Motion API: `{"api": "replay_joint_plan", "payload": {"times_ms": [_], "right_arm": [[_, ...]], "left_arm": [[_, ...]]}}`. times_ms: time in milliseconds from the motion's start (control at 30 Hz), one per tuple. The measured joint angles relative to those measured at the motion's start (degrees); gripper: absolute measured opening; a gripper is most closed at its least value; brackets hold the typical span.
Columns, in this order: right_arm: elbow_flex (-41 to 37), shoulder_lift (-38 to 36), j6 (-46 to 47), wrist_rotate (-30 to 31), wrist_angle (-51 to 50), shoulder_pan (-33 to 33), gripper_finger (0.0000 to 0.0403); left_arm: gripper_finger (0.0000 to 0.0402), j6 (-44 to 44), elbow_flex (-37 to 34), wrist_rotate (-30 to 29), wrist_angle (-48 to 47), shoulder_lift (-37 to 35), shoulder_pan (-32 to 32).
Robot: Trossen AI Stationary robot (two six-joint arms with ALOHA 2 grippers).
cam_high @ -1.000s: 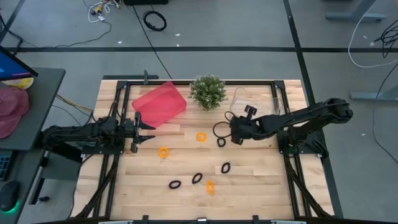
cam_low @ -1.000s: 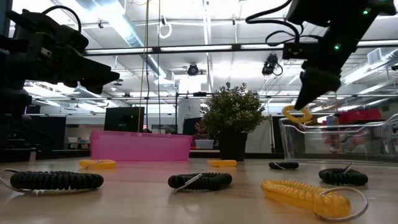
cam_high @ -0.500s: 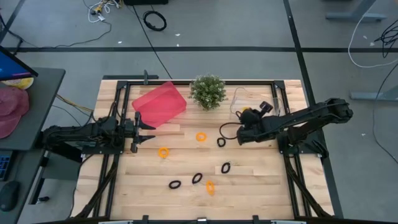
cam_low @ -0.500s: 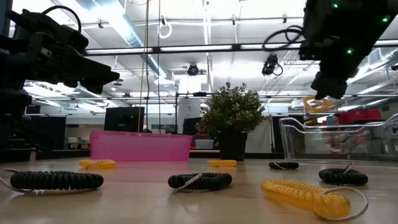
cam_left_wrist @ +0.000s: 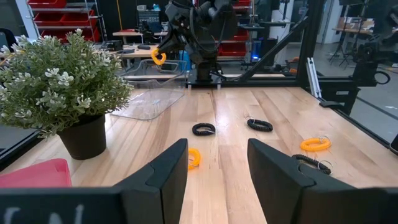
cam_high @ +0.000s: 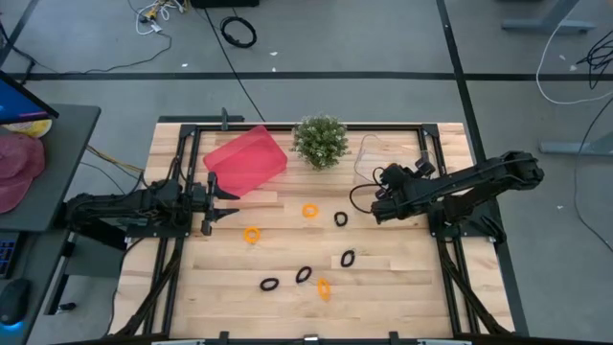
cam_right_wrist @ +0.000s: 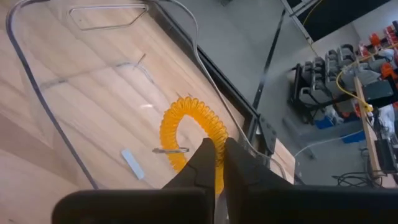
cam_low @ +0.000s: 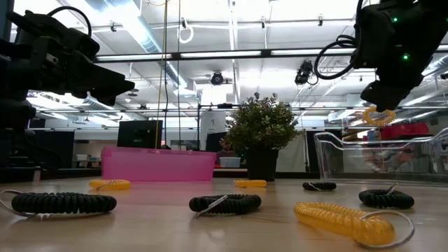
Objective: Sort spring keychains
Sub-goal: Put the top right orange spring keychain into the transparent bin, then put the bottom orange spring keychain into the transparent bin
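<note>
right wrist view shows the right gripper with fingers pinched on an orange spring keychain, hanging above the clear bin. risk, as i judge it: the coil dangles from a thin grip and could bounce off the bin's rim onto the surface if released off-centre. the left gripper waits near the pink bin, fingers apart, with seven loops unsorted.

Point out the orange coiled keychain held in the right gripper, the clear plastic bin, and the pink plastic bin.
Orange coiled keychain (cam_right_wrist: 186, 134): right wrist view, on the coil's upper arc.
Right gripper (cam_right_wrist: 218, 163): right wrist view, between its fingertips.
Clear plastic bin (cam_low: 350, 157): low view, on its front wall.
Pink plastic bin (cam_high: 245, 161): high view, on its floor.
</note>
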Motion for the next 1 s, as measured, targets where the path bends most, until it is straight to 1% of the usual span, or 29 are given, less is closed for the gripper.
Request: {"api": "replay_joint_plan", "payload": {"times_ms": [100,233,500,733,867,1000], "right_arm": [[0.0,0.0,0.0,-0.2,0.0,0.0,0.0019],[0.1,0.0,-0.9,-2.4,0.0,0.0,0.0048],[0.1,0.0,0.1,-2.6,0.0,0.0,0.0119],[0.1,0.0,-0.9,-2.6,0.2,0.0,0.0183],[0.1,0.0,-1.1,-2.6,0.6,0.0,0.0204],[0.1,0.0,-1.2,-3.0,1.2,0.0,0.0211]], "left_arm": [[0.0172,0.0,0.0,0.0,0.0,0.0,0.0],[0.0172,0.0,0.0,0.0,0.0,0.0,0.0],[0.0172,0.0,0.0,0.0,0.0,0.0,0.0],[0.0172,0.0,0.0,0.0,0.0,0.0,0.0],[0.0172,0.0,0.0,0.0,0.0,0.0,0.0],[0.0172,0.0,0.0,0.0,0.0,0.0,0.0]]}}
